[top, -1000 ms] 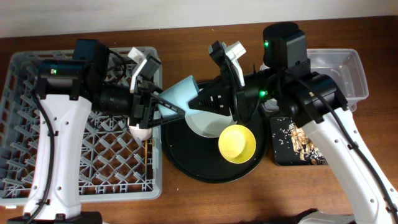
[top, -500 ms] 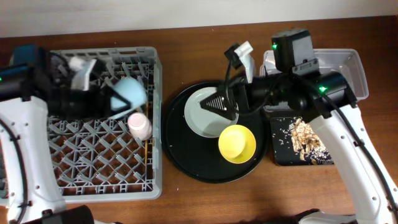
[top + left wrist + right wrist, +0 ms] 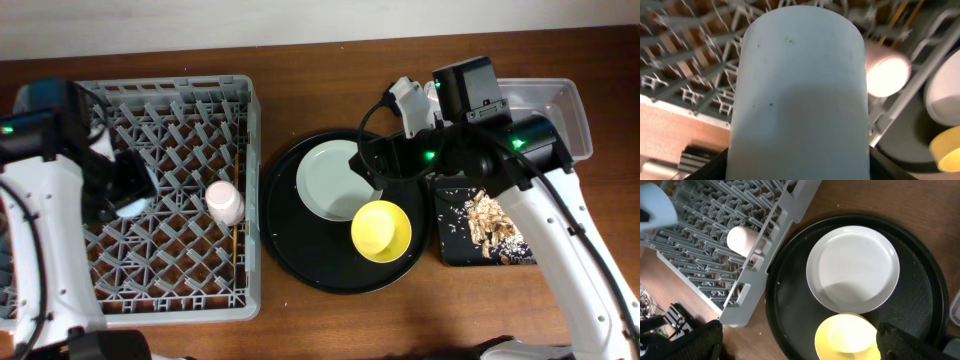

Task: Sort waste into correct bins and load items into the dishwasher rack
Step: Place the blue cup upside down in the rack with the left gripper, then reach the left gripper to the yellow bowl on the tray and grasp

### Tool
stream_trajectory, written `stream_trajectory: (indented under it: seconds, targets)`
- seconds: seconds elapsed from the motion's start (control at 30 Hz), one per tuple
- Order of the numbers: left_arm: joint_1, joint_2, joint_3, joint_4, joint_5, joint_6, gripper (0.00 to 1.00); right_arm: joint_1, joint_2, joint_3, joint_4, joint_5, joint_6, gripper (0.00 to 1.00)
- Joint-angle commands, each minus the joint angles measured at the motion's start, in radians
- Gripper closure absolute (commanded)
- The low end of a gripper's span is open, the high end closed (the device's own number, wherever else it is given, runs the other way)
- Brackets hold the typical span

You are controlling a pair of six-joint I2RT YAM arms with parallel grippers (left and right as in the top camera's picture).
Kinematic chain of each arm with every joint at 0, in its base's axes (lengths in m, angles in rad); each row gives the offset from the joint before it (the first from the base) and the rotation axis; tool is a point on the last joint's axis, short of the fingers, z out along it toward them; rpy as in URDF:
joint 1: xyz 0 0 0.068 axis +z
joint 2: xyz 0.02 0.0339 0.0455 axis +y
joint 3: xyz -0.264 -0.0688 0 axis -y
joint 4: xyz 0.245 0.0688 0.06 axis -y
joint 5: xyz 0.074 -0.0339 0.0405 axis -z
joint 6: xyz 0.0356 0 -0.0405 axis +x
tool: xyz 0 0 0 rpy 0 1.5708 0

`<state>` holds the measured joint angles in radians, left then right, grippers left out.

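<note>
— Biggest first?

— The rack (image 3: 150, 120) fills the left of the table (image 3: 320, 330). Just right of it sits the round tray (image 3: 300, 255).

— And the bins?

— Far right. The tub (image 3: 565, 110) is at the back, partly hidden by the right arm. The black tray (image 3: 450, 250) lies just in front of it, with scraps (image 3: 490, 225) and crumbs in it.

— What's on the round tray?

— The plate (image 3: 328, 180) sits toward its back. The bowl (image 3: 381, 230) stands upright in front and to the right, its rim meeting the plate's edge as seen from overhead.

— The right claw (image 3: 800, 330)?

— Spread wide, nothing between its fingers. It hangs above the plate and bowl.

— Cups?

— The blue cup (image 3: 800, 90) is pinched in the left claw (image 3: 125, 192), over the rack's left half. Whether it touches the pegs I cannot tell. The pink cup (image 3: 224, 202) lies among the pegs near the rack's right wall.

— Anything smaller?

— The chopsticks (image 3: 236, 250), lying in the rack along that right wall, just in front of the pink cup.
</note>
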<state>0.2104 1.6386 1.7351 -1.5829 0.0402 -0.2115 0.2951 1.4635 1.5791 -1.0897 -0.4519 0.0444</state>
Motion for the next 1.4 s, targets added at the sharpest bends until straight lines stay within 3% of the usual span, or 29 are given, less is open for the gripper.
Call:
stream_trajectory:
  seconds: [0.0,0.13,0.37,0.47,0.57,0.73,0.77,0.83,1.03,1.17,1.23,1.37]
  targets:
    - [-0.047,-0.003,-0.114,0.011,-0.005,-0.021,0.38,-0.001,0.001,-0.005,0.001,0.020,-0.010,0.01]
    - [-0.099,-0.005,-0.187,-0.031,0.200,0.148,0.38,-0.001,0.001,-0.005,0.001,0.019,-0.010,0.01]
    - [-0.189,-0.015,-0.197,-0.090,0.192,0.156,0.38,-0.001,0.001,-0.005,0.001,0.019,-0.010,0.01]
    - [-0.230,-0.015,-0.233,-0.078,0.174,0.149,0.38,-0.001,0.001,-0.005,0.001,0.019,-0.010,0.01]
    - [-0.270,-0.015,-0.296,-0.048,0.085,0.068,0.37,-0.001,0.001,-0.005,0.001,0.019,-0.010,0.01]
    - [-0.280,-0.015,-0.363,-0.019,0.074,0.067,0.37,-0.001,0.001,-0.005,0.001,0.019,-0.010,0.01]
    - [-0.280,-0.015,-0.363,-0.017,0.068,0.066,0.30,-0.001,0.001,-0.005,0.001,0.019,-0.010,0.01]
    - [-0.280,-0.015,-0.363,-0.014,0.067,0.066,0.01,-0.001,0.001,-0.005,0.001,0.019,-0.010,0.01]
    - [-0.280,-0.016,-0.348,0.000,0.067,0.066,0.01,-0.001,0.001,-0.005,0.001,0.020,-0.010,0.01]
    - [-0.280,-0.018,-0.227,0.001,0.070,0.036,0.01,-0.001,0.001,-0.005,0.001,0.020,-0.010,0.01]
    - [-0.280,-0.021,-0.134,0.013,0.152,0.033,0.01,-0.001,0.001,-0.005,0.001,0.019,-0.010,0.01]
    - [-0.301,-0.046,-0.105,0.090,0.492,0.086,0.01,-0.001,0.001,-0.005,0.001,0.020,-0.010,0.01]
